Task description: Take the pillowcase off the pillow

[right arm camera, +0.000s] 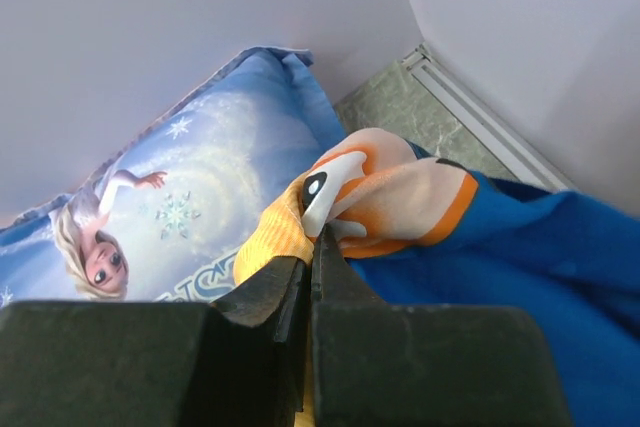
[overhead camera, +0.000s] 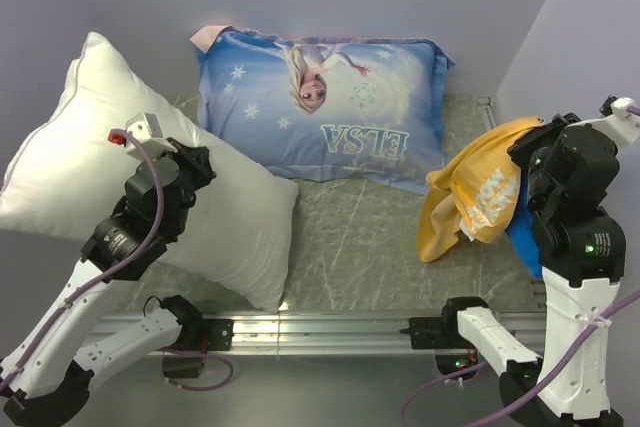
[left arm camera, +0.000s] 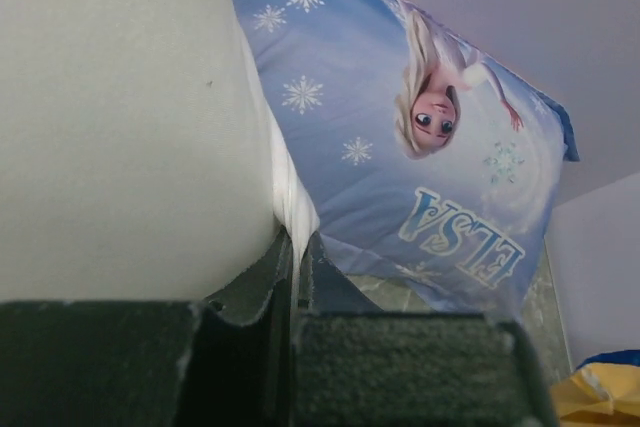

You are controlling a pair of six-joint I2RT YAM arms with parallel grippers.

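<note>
The pillow point(overhead camera: 60, 167) is plain white cloth, matt and smooth; the pillowcase point(overhead camera: 480, 192) is soft printed cloth, matt and heavily creased, and the Elsa pillow point(overhead camera: 330, 107) has a smooth printed cloth cover with a faint sheen. The table point(overhead camera: 370, 247) has a smooth grey-green marbled surface, edged at the front by a brushed bare-metal rail point(overhead camera: 320, 327). The left gripper point(left arm camera: 295, 247) and right gripper point(right arm camera: 312, 242) have matt black fingers with a grainy face – the arm links point(overhead camera: 575, 347) are smooth white plastic, slightly glossy.

Plain white plump pillow point(overhead camera: 80, 147), bare of any cover, rests tilted at the left; yellow-orange and blue pillowcase point(overhead camera: 478, 192), white-lettered, is bunched at the right, well apart.
</note>
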